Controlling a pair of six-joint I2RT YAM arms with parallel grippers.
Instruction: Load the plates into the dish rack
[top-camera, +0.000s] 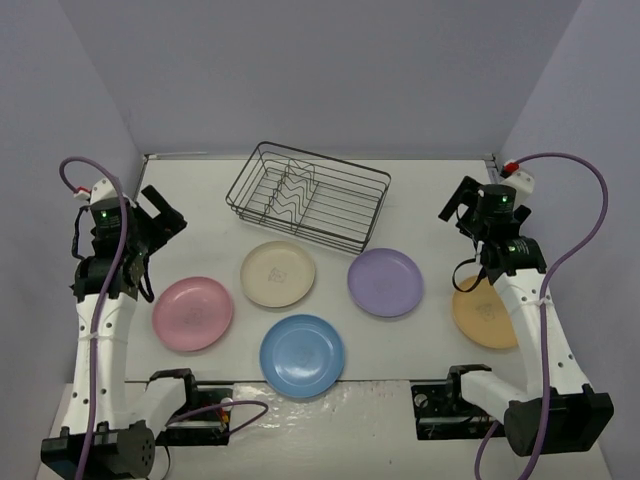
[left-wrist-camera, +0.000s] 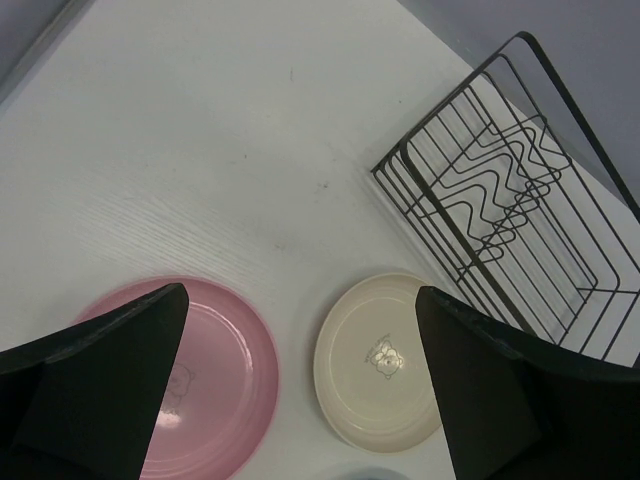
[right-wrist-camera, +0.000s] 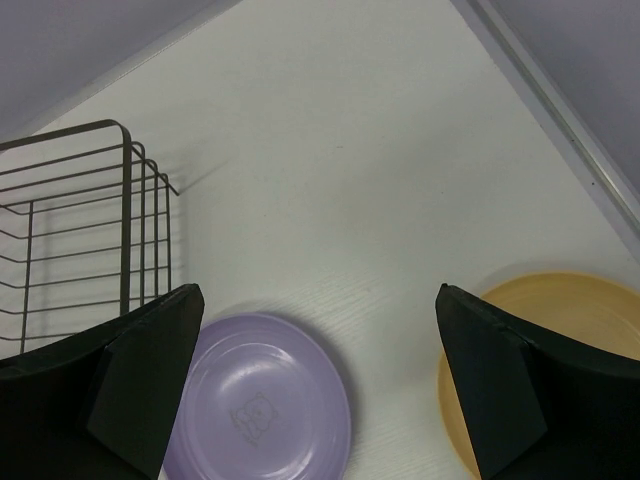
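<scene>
Five plates lie flat on the white table: cream (top-camera: 278, 273), pink (top-camera: 193, 313), blue (top-camera: 302, 355), lilac purple (top-camera: 385, 282), and orange-yellow (top-camera: 480, 318), which is partly under my right arm. The dark wire dish rack (top-camera: 308, 195) stands empty behind them. My left gripper (top-camera: 160, 222) is open and empty, held above the table left of the rack; its view shows the pink plate (left-wrist-camera: 215, 380), cream plate (left-wrist-camera: 375, 360) and rack (left-wrist-camera: 510, 210). My right gripper (top-camera: 458, 205) is open and empty, right of the rack; its view shows the purple plate (right-wrist-camera: 265, 400), orange-yellow plate (right-wrist-camera: 580, 310) and rack (right-wrist-camera: 80, 230).
Grey walls close the table at the back and both sides, with a metal strip (right-wrist-camera: 560, 110) along the right edge. The arm bases (top-camera: 190, 405) and their cables sit at the near edge.
</scene>
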